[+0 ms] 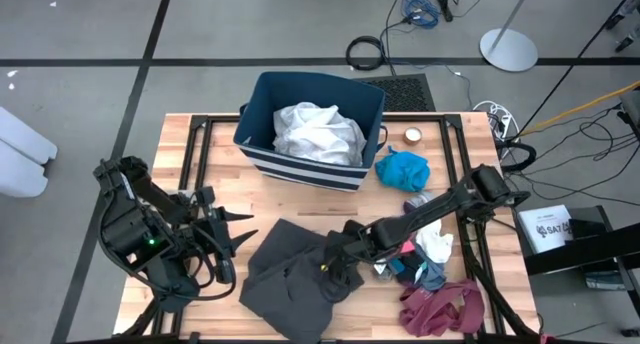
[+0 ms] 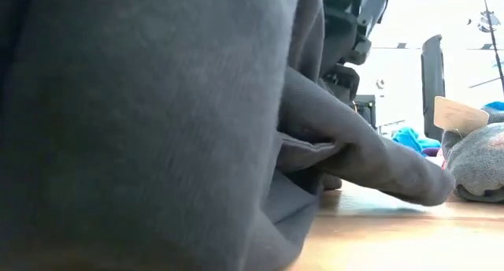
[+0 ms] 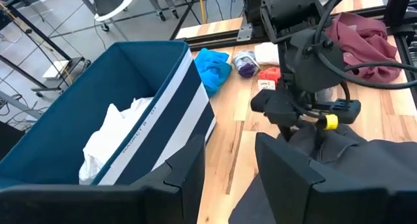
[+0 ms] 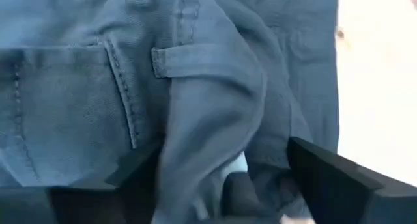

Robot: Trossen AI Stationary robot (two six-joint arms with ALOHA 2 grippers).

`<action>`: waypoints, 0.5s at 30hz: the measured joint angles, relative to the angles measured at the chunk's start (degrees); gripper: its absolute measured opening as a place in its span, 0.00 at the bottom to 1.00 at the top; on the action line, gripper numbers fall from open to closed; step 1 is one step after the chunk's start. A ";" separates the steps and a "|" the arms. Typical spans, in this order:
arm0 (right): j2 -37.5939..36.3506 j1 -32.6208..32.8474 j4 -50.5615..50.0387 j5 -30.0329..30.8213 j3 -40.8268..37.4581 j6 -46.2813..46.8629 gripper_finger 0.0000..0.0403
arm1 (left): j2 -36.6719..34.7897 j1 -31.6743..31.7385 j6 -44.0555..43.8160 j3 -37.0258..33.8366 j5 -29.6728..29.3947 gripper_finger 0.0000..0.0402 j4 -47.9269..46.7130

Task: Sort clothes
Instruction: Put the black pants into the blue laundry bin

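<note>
A dark grey garment (image 1: 295, 284) lies crumpled on the near middle of the table and fills the low view (image 2: 142, 129). My right gripper (image 1: 338, 264) is down on its right part, open, with a raised fold (image 4: 208, 120) between its fingers. My left gripper (image 1: 228, 234) hangs open and empty above the table's left side, left of the garment. A white garment (image 1: 318, 131) lies in the dark blue bin (image 1: 262, 94). On the table rest a bright blue garment (image 1: 402, 169), a maroon one (image 1: 440, 306), and a small pile of white, red and grey-blue pieces (image 1: 428, 249). My right gripper comes at the dark grey garment slanting down from the table's right side. Its open fingers (image 4: 326, 175) stand on either side of a raised fold with a belt loop and seam (image 4: 166, 61). I cannot tell whether they touch the cloth, which lies on the table.
The striped bin (image 3: 176, 113) stands at the far middle of the table. A small round object (image 1: 413, 136) lies right of it. Black frame rails (image 1: 195, 154) run along the table's left and right sides. Bare wood (image 1: 300, 199) shows between bin and grey garment.
</note>
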 joint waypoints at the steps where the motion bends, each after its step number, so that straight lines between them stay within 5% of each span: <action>1: 0.34 -0.14 0.46 -0.02 0.00 -1.74 0.77 | 0.00 -0.01 0.02 0.00 0.00 0.36 0.00; 11: 2.77 -1.37 5.86 0.49 0.04 -34.68 0.88 | 0.00 0.00 0.00 0.00 0.00 0.36 0.00; 15: 5.34 -3.09 5.45 -3.58 0.10 -35.45 0.89 | 0.00 -0.02 0.00 0.00 0.00 0.36 0.01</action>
